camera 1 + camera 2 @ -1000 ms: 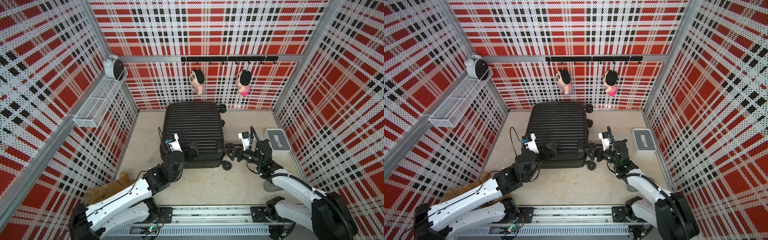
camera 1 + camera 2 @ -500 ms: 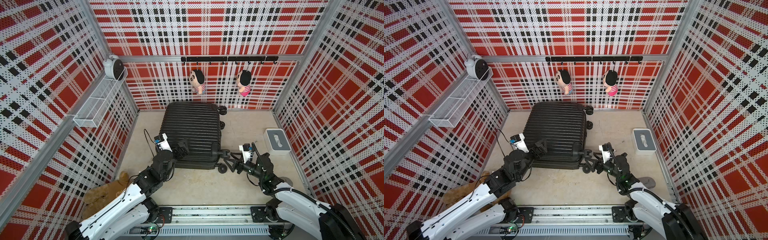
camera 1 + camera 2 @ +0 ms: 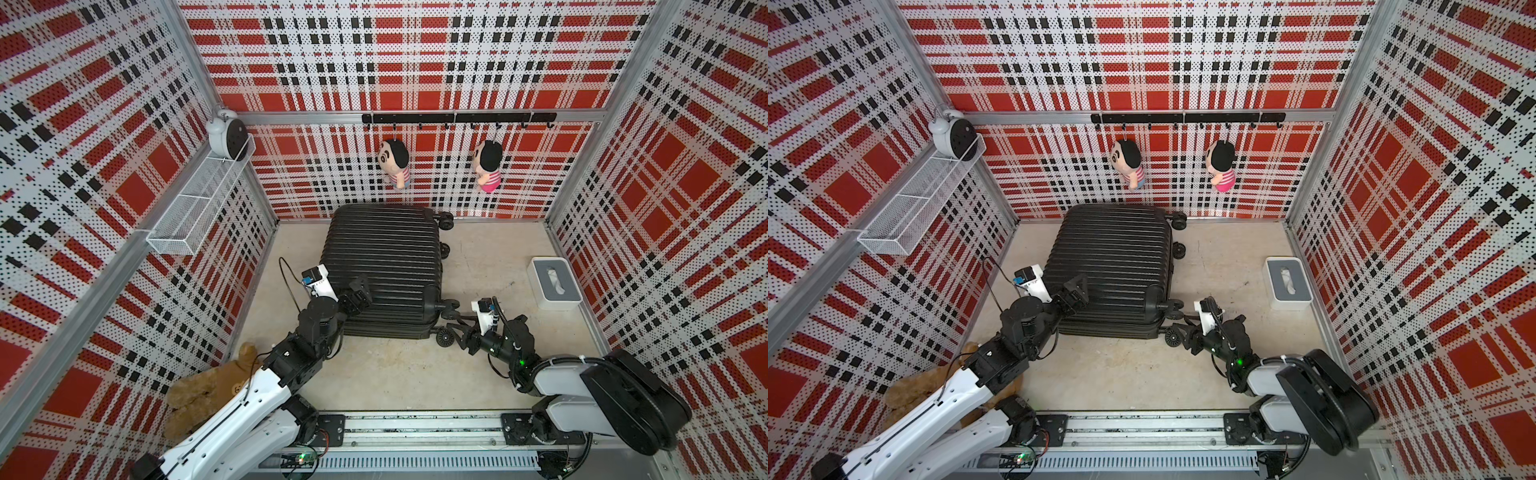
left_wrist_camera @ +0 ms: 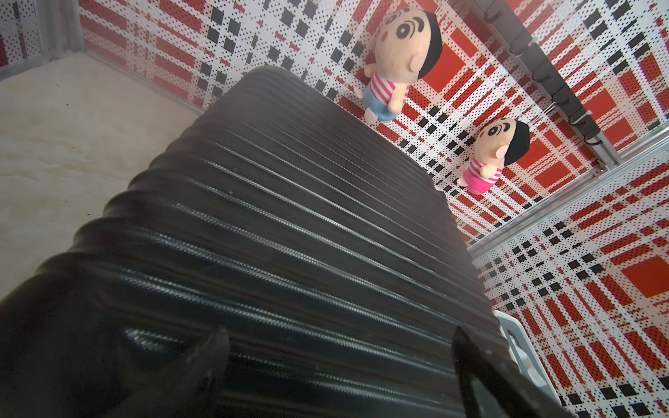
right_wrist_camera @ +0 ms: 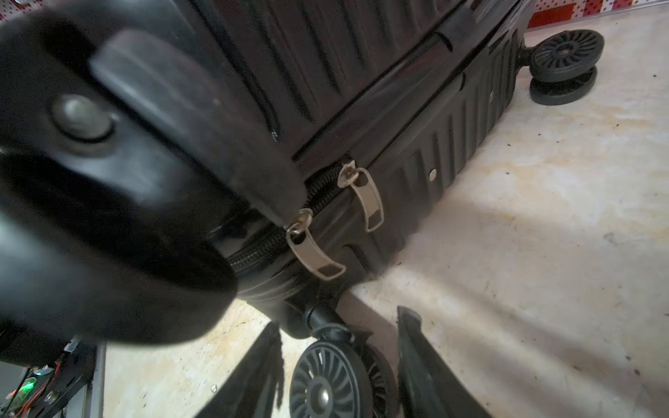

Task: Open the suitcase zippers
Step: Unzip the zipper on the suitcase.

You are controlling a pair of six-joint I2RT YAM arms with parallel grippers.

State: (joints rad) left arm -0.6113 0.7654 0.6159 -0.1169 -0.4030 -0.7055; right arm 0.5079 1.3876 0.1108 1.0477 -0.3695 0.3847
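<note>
Wheel (image 5: 325, 383) sits inside half-spread right pincer (image 5: 339, 318), near zippers (image 5: 315, 253); left pincer (image 4: 338, 333) wide over suitcase (image 4: 289, 199).

Black suitcase (image 3: 384, 266) on floor (image 3: 415, 374)

Suitcase (image 3: 382, 257) glossy ribbed plastic; zippers (image 5: 306, 248) matt metal pulls; floor (image 3: 395, 374) mottled, matt

surface: pale beige floor (image 3: 395, 374), lightly scuffed | on it: black ribbed suitcase (image 3: 386, 257) lying flat, centre-back, close to rear wall | white-grey tissue box (image 3: 555, 282) well apart to the right, by side wall | brown teddy bear (image 3: 203, 390) in front-left corner | metal rail (image 3: 415, 428) along front edge
</note>
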